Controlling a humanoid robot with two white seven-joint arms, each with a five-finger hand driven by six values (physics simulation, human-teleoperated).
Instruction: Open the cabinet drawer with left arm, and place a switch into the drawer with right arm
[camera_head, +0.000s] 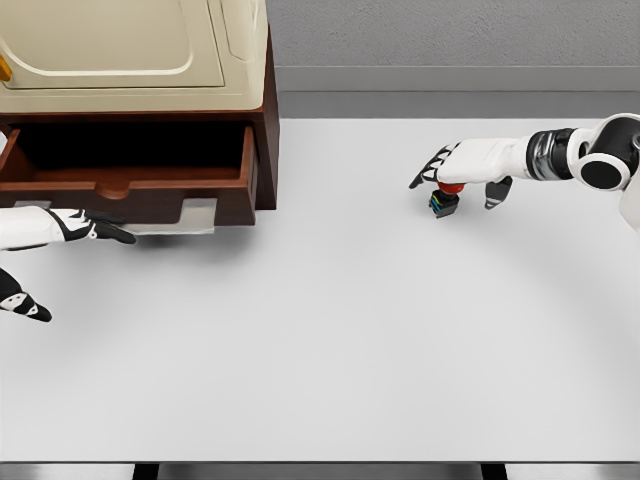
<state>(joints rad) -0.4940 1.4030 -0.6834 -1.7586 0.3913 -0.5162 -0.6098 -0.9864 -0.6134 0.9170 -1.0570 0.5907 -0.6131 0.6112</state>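
Observation:
The brown cabinet (265, 140) stands at the table's far left, and its drawer (130, 190) is pulled out with a dark hollow showing. Just in front of the drawer, at the left edge, my left hand (78, 268) hangs with fingers (95, 228) and thumb spread, holding nothing. The switch (444, 202), a small dark block with a red button on top, sits on the table at the right. My right hand (455, 190) hovers directly over it, palm down and fingers (428, 172) extended. The thumb (497, 192) hangs to the switch's right, apart from it.
A cream-coloured appliance (120, 50) sits on top of the cabinet. The white table (330, 350) stretches between the drawer and the switch. A grey wall runs behind the table's far edge.

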